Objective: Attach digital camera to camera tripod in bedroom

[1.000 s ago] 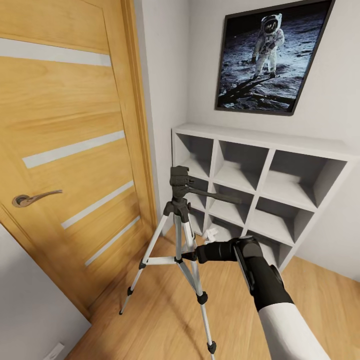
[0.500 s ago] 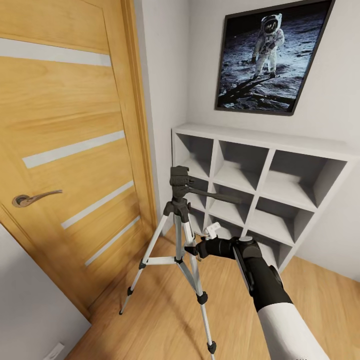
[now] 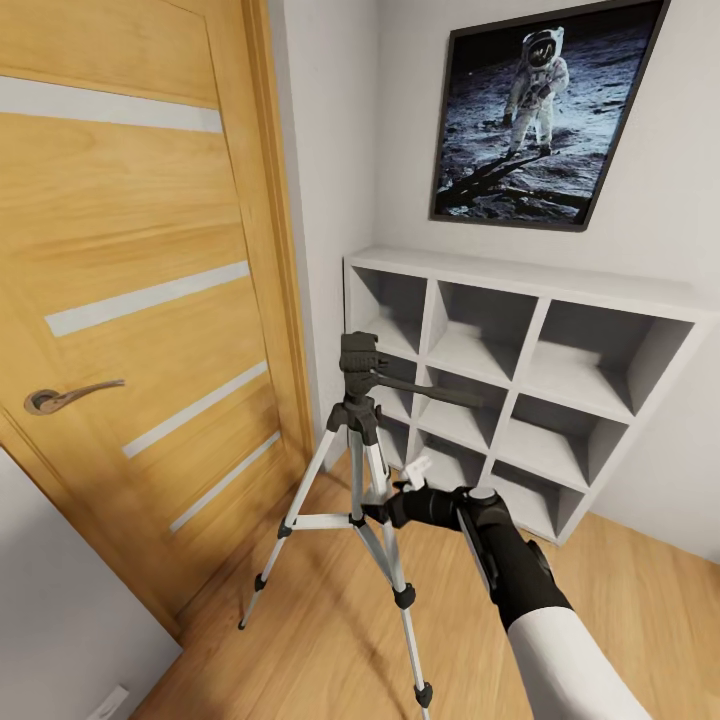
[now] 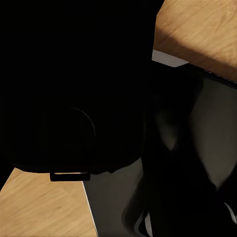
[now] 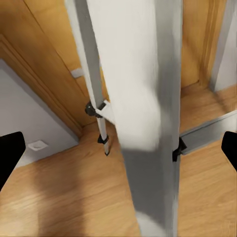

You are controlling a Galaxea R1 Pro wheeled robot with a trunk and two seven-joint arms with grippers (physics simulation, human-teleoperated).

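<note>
The right gripper [image 3: 385, 508] has crept further toward the camera tripod [image 3: 357, 470] over the last second, and its tip now sits at the central column just above the spreader where the three silver legs branch. In the right wrist view the two black fingertips [image 5: 10, 150] stand wide apart at the picture's edges, with a pale tripod leg [image 5: 145, 98] filling the space between them, very close to the lens. The fingers are spread and have hold of nothing, though the leg lies within their span.

The tripod stands on the wood plank floor [image 3: 300, 640] in the corner, between the oak door [image 3: 130, 300] and the grey cube shelf [image 3: 520, 370], below the astronaut poster [image 3: 545, 110]. Its black head and pan handle [image 3: 440, 395] carry nothing. The digital camera cannot be made out in any picture.

The left wrist view is mostly dark shapes over the floor; whether the left gripper is open or closed cannot be told.

The approach suggests the robot means to steady or grasp the tripod; attaching has not begun.
</note>
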